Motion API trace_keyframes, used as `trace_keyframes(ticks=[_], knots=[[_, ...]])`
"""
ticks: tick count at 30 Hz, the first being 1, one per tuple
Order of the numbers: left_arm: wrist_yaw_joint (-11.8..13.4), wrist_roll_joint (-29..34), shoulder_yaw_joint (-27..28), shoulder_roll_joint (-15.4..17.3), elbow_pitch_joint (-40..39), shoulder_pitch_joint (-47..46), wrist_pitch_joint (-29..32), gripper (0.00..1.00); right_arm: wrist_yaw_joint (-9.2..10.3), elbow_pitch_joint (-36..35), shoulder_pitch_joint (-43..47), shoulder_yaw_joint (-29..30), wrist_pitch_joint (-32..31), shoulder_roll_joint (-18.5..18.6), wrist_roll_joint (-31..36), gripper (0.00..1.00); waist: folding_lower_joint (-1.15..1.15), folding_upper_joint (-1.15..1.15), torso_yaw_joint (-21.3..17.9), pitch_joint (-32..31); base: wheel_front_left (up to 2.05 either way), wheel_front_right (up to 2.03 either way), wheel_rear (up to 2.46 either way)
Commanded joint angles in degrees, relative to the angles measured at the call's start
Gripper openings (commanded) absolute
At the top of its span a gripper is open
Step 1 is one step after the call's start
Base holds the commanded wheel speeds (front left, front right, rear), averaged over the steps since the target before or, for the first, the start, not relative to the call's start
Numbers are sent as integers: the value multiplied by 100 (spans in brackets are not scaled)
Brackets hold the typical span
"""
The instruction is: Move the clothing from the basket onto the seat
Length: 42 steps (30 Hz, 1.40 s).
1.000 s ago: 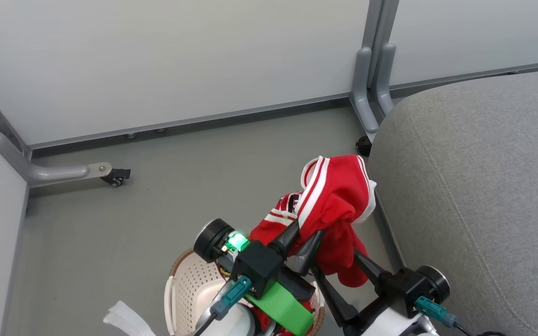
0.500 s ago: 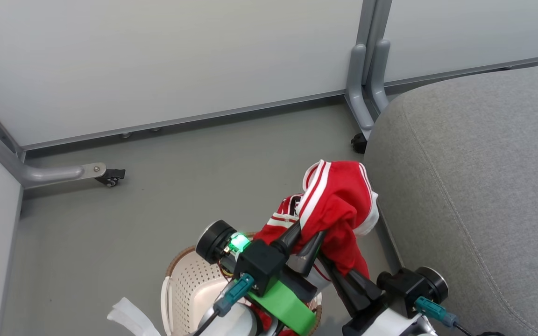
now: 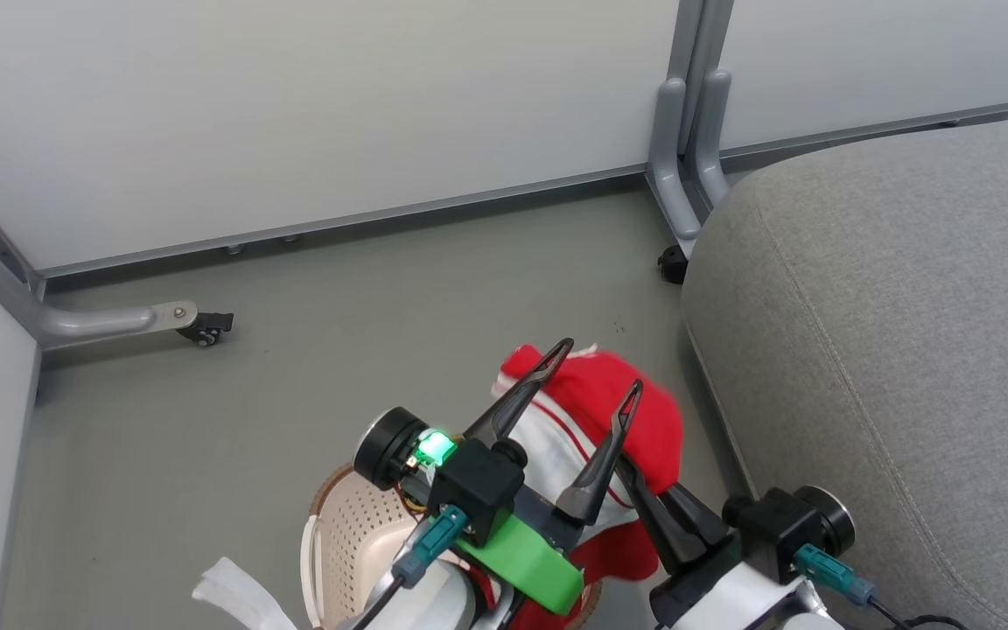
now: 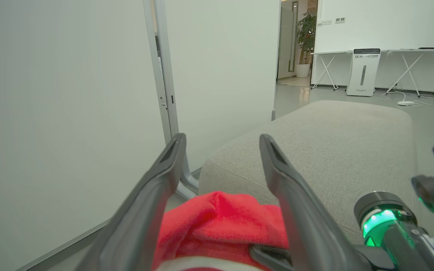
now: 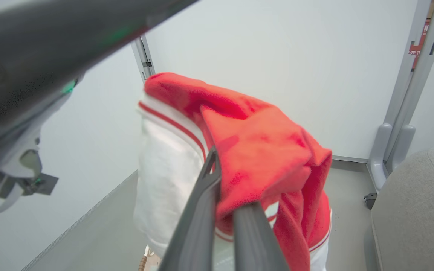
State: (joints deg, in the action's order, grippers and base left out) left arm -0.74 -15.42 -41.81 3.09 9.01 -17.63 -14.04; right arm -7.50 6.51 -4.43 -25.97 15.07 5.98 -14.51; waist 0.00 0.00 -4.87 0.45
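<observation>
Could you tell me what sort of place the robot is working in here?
Probably an office or lab test bay, not a home: white partition panels on castered feet wall it in, and trestle tables and a potted plant stand beyond the grey seat.

Counting as we go! Two grippers up: left gripper (image 3: 602,364), right gripper (image 5: 229,180), two long dark fingers (image 3: 519,395) apiece, so four in all. One basket (image 3: 338,534). One seat (image 3: 889,306). The clothing (image 3: 644,420): one red-and-white bundle (how many garments are bunched in it, I can't tell). Two black casters on the floor: caster one (image 3: 205,327), caster two (image 3: 670,262). Over in the left wrist view: one potted plant (image 4: 306,34), one white floor unit (image 4: 363,71).
</observation>
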Motion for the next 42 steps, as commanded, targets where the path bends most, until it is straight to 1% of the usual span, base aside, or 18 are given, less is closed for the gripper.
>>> trace_keyframes(ticks=[1,9,15,19,25,28,35,38,42], knots=[[32,24,11,45,5,-86,-26,100,2,-41,44,24,16,-16,56,0,0,0,-1,11,0,0,0],[77,1,15,82,18,-103,-39,100,2,-74,30,17,16,-10,83,0,0,0,-26,53,0,0,0],[178,-6,83,119,10,-97,-67,100,2,-94,22,52,16,4,113,0,0,0,-28,90,0,0,0],[186,4,108,175,49,-48,-71,100,2,-148,-3,142,16,25,187,0,0,0,-46,119,0,0,0],[289,51,240,315,43,107,-112,100,2,-373,-116,393,16,92,343,0,0,0,-162,247,0,0,0],[314,115,362,424,-39,188,-117,100,2,-574,-156,562,16,121,441,0,0,0,-292,345,0,0,0],[224,417,756,712,-579,621,-109,100,2,-1194,-128,1032,16,106,655,0,0,0,-746,604,0,0,0],[173,543,883,760,-739,788,-110,100,2,-1417,-45,1209,16,78,731,0,0,0,-970,699,0,0,0],[14,776,941,815,-814,912,-110,100,2,-1674,102,1365,16,47,813,0,0,0,-1319,798,0,0,0]])
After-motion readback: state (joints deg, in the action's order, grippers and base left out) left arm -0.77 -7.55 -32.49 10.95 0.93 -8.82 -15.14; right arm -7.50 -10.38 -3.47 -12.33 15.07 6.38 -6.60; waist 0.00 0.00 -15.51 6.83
